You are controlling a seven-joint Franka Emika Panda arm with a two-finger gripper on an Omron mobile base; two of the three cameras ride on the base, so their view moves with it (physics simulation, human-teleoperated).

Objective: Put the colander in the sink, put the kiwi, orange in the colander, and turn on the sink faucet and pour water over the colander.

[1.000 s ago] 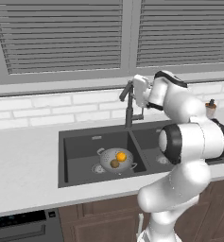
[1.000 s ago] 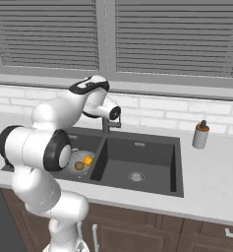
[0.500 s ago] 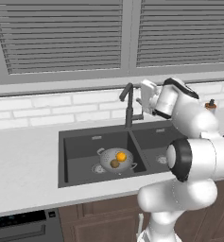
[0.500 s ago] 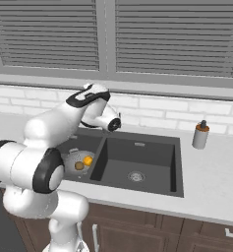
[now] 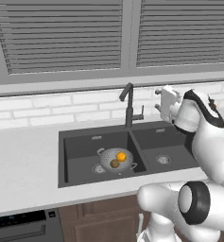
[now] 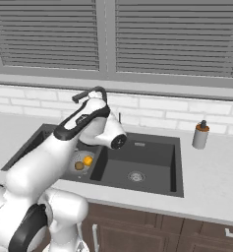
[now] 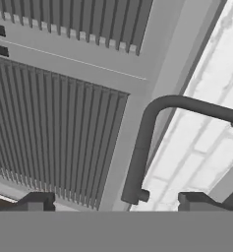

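Observation:
The silvery colander [image 5: 106,159] stands in the left basin of the dark sink [image 5: 76,143]. The orange [image 5: 121,156] and the brown kiwi [image 5: 114,164] lie inside it. They show again past my arm as orange [image 6: 88,160] and kiwi [image 6: 79,166]. The dark sink faucet [image 5: 128,105] rises behind the divider, its lever pointing right. My gripper [image 5: 158,100] hovers just right of that lever, open and holding nothing. In the hand view my gripper [image 7: 115,203] faces the bent faucet spout [image 7: 141,142] with its jaws wide apart.
A pale soap bottle [image 6: 200,135] stands on the counter right of the sink [image 6: 155,151]. White brick backsplash and shuttered windows close off the back. My own arm crosses in front of the faucet in the right base view.
My hand has drawn rightward from the faucet stem to just beyond the lever, and the arm has swung right and forward. The colander and fruit stay put.

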